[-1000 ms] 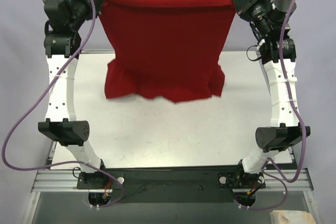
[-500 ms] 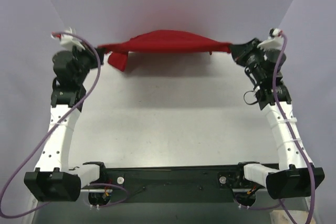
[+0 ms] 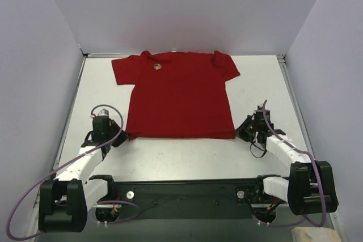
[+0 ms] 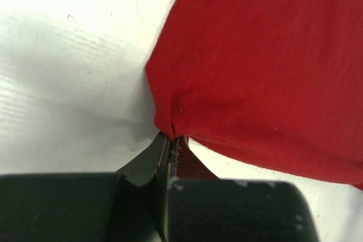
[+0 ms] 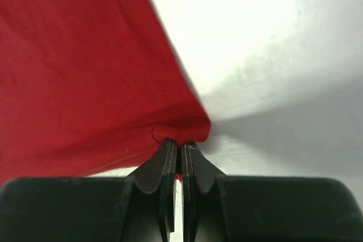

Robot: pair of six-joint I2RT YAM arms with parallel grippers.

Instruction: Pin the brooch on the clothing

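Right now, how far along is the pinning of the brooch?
Looks done: the brooch sits on the chest of the flat-spread shirt. In hand: left gripper and right gripper each pinch a hem corner. To do: probably only releasing; the clasp is too small to check.

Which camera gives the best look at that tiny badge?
The top external view: the brooch sits on the T-shirt near its far edge. Both wrist views show only red hem cloth, no brooch.

The whole table [image 3: 187,151] is viewed from high above its near edge. Each wrist view is set close against one near corner of the red T-shirt [image 3: 178,94], also seen overhead.
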